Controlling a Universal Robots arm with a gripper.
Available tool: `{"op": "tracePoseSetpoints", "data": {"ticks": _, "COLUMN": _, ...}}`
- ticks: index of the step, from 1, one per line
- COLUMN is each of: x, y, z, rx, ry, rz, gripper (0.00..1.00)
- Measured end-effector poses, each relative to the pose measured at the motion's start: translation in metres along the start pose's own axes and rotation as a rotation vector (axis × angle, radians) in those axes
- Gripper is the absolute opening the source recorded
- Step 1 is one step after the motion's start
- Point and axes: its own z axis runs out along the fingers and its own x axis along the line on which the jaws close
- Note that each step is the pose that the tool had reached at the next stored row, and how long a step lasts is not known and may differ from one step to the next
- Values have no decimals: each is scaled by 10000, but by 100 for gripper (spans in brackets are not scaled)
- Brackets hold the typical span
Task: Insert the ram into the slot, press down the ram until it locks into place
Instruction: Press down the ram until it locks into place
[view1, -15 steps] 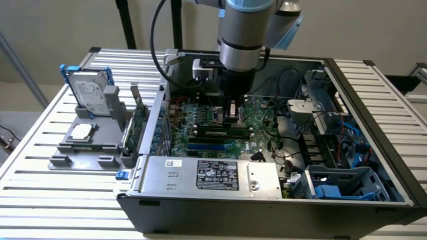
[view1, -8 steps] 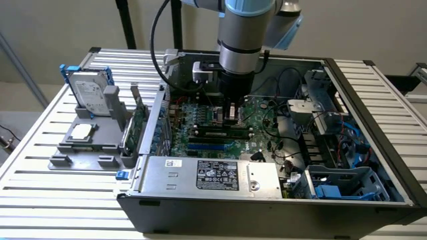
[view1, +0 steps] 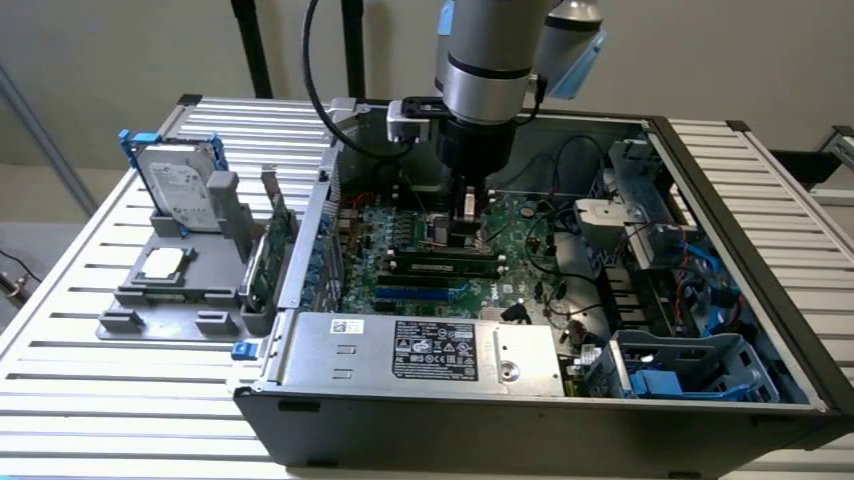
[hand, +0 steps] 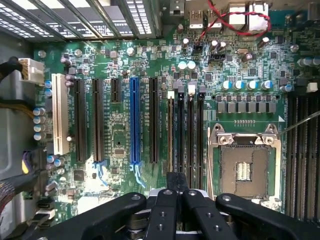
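Ram (view1: 441, 264) stands on edge in a long black slot (view1: 395, 270) on the green motherboard (view1: 400, 225), just behind the silver power supply box (view1: 414, 350) that fills the near side of the open computer case (view1: 534, 430). Directly above the stick, a little farther back from the power supply, the pincer (view1: 467, 235) hangs from the arm with its fingers drawn together. I cannot tell whether the tips touch the top edge of the stick.

From the wrist, the clenched pincer (hand: 177, 182) sits over the near end of the row of parallel black slots (hand: 190, 135), with the blue slot (hand: 134, 120) on one side of them and the square silver processor socket (hand: 244, 165) on the other.

Outside the case, to the exterior view's left of the power supply, a grey holder (view1: 167, 290) on the slatted surface (view1: 80, 400) carries a hard drive (view1: 180, 190) and a green expansion card (view1: 274, 250), both upright. To the exterior view's right of the power supply, inside the case, sits a grey cage (view1: 707, 350).
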Motion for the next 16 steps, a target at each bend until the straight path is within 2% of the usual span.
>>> {"op": "tracePoseSetpoints", "data": {"ticks": 16, "x": 0, "y": -1, "z": 0, "rx": 2, "ry": -1, "rz": 0, "gripper": 11}}
